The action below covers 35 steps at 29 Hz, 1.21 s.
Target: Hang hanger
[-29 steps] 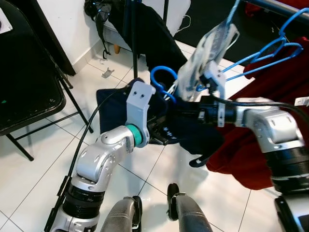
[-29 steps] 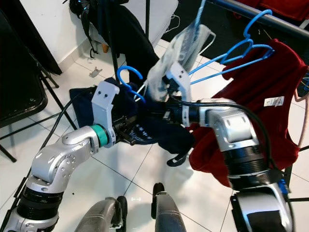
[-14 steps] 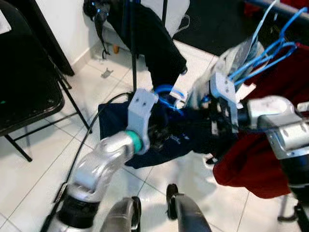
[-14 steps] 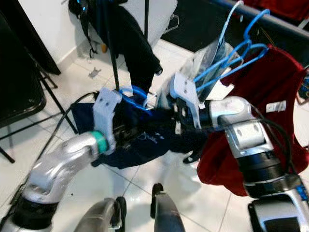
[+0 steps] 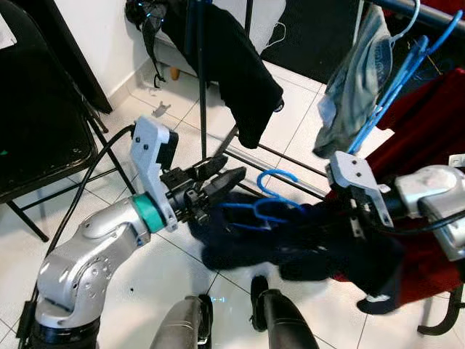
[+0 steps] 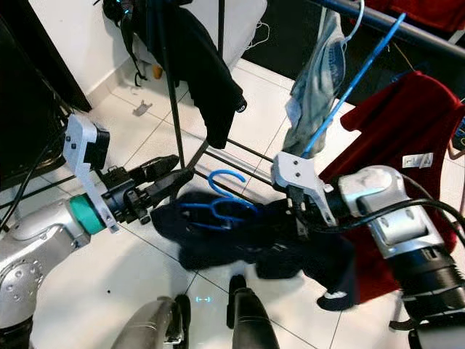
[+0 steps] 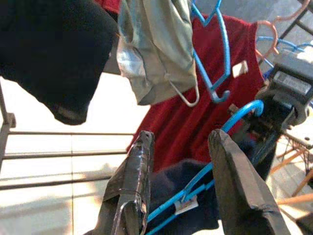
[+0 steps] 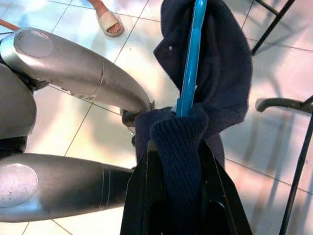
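Left gripper (image 5: 227, 171) extended forward, fingers parted and apparently holding nothing; right gripper (image 8: 182, 196) reaches inward across the body, fingers clamped on dark knit fabric.

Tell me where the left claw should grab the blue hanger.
Judging by pose: the bare neck just below the hook of the blue hanger, coming in from the robot's left. Only the right shoulder is wrapped in the navy sweater, the right claw already pinches that far end, and the open left claw sits beside the hook.
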{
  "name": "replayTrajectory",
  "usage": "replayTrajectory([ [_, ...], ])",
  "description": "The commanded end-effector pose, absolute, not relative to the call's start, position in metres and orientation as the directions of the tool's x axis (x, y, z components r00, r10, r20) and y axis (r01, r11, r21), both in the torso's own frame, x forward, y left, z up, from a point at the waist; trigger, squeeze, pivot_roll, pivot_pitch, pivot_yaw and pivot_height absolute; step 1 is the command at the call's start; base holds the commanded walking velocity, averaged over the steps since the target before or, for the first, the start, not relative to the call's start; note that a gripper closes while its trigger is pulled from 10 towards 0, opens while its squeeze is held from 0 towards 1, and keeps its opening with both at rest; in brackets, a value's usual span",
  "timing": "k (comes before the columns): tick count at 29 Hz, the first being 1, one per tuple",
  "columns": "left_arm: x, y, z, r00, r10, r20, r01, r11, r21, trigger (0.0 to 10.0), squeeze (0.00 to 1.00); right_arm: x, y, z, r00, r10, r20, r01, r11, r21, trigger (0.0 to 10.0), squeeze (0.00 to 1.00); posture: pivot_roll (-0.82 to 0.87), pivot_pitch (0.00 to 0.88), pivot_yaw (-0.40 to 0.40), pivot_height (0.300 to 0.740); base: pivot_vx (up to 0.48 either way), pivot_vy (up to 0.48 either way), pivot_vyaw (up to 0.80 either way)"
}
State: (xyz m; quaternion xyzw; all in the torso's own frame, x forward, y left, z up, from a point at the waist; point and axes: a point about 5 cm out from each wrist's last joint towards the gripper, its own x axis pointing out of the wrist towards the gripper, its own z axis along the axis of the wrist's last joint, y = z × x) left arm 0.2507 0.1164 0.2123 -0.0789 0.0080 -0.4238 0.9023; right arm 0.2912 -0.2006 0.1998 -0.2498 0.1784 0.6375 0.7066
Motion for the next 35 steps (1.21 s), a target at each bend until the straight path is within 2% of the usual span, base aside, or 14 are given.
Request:
replayTrajectory([
  [1,0.244,0.112,0.209,0.610,-0.792,0.041,0.788,0.599,-0.141,10.0,0.00,0.290,-0.195,0.211,0.113,0.853,-0.509,-0.985,0.028,-0.172,0.0,0.00,-0.09,0.230,0.061,0.740,0.000,0.000,0.00],
  [5,0.244,0.112,0.208,0.614,-0.788,0.032,0.784,0.606,-0.135,10.0,0.00,0.291,-0.194,0.213,0.119,0.859,-0.498,-0.982,0.029,-0.184,0.0,0.00,-0.09,0.229,0.062,0.740,0.000,0.000,0.00],
  [8,0.251,0.118,0.198,0.660,-0.750,-0.047,0.748,0.661,-0.051,10.0,0.00,0.291,-0.190,0.219,0.113,0.875,-0.471,-0.979,0.016,-0.205,0.0,0.00,-0.09,0.228,0.063,0.740,0.000,0.000,0.00],
  [10,0.251,0.118,0.198,0.660,-0.750,-0.047,0.748,0.661,-0.051,10.0,0.00,0.291,-0.190,0.219,0.113,0.875,-0.471,-0.979,0.016,-0.205,0.0,0.00,-0.09,0.228,0.063,0.740,0.000,0.000,0.00],
  [12,0.254,0.123,0.191,0.687,-0.721,-0.098,0.726,0.687,0.030,10.0,0.00,0.289,-0.188,0.223,0.102,0.884,-0.456,-0.975,-0.002,-0.222,0.0,0.00,-0.09,0.228,0.063,0.740,0.000,0.000,0.00],
  [14,0.254,0.123,0.191,0.687,-0.721,-0.098,0.726,0.687,0.030,10.0,0.00,0.289,-0.188,0.223,0.102,0.884,-0.456,-0.975,-0.002,-0.222,0.0,0.00,-0.09,0.228,0.063,0.740,0.000,0.000,0.00],
  [15,0.253,0.128,0.193,0.675,-0.729,-0.111,0.737,0.668,0.100,10.0,0.00,0.287,-0.187,0.222,0.082,0.879,-0.470,-0.973,-0.032,-0.230,0.0,0.00,-0.08,0.229,0.063,0.740,0.000,0.000,0.00],
  [16,0.253,0.128,0.193,0.675,-0.729,-0.111,0.737,0.668,0.100,10.0,0.00,0.287,-0.187,0.222,0.082,0.879,-0.470,-0.973,-0.032,-0.230,0.0,0.00,-0.08,0.229,0.063,0.740,0.000,0.000,0.00],
  [17,0.248,0.133,0.197,0.638,-0.758,-0.135,0.768,0.613,0.185,10.0,1.00,0.284,-0.186,0.221,0.061,0.870,-0.490,-0.969,-0.065,-0.237,0.0,0.00,-0.07,0.230,0.063,0.740,0.000,0.000,0.00],
  [18,0.248,0.133,0.197,0.638,-0.758,-0.135,0.768,0.613,0.185,10.0,1.00,0.284,-0.186,0.221,0.061,0.870,-0.490,-0.969,-0.065,-0.237,0.0,0.00,-0.07,0.230,0.063,0.740,0.000,0.000,0.00],
  [20,0.238,0.139,0.201,0.550,-0.810,-0.201,0.825,0.491,0.279,10.0,1.00,0.282,-0.183,0.218,0.031,0.858,-0.512,-0.964,-0.111,-0.243,0.0,0.00,-0.07,0.228,0.064,0.740,0.000,0.000,0.00],
  [25,0.236,0.139,0.201,0.513,-0.823,-0.244,0.843,0.431,0.321,10.0,1.00,0.283,-0.177,0.217,0.012,0.860,-0.510,-0.959,-0.134,-0.248,0.0,0.00,-0.07,0.225,0.064,0.740,0.000,0.000,0.00],
  [26,0.235,0.137,0.203,0.486,-0.838,-0.248,0.855,0.398,0.332,10.0,0.00,0.283,-0.174,0.216,-0.002,0.859,-0.512,-0.956,-0.151,-0.250,0.0,0.00,-0.07,0.225,0.064,0.740,0.000,0.000,0.00],
  [35,0.229,0.128,0.212,0.362,-0.903,-0.232,0.912,0.291,0.289,10.0,0.00,0.285,-0.164,0.213,-0.040,0.854,-0.518,-0.944,-0.202,-0.261,0.0,0.00,-0.07,0.214,0.066,0.740,0.000,0.000,0.00],
])
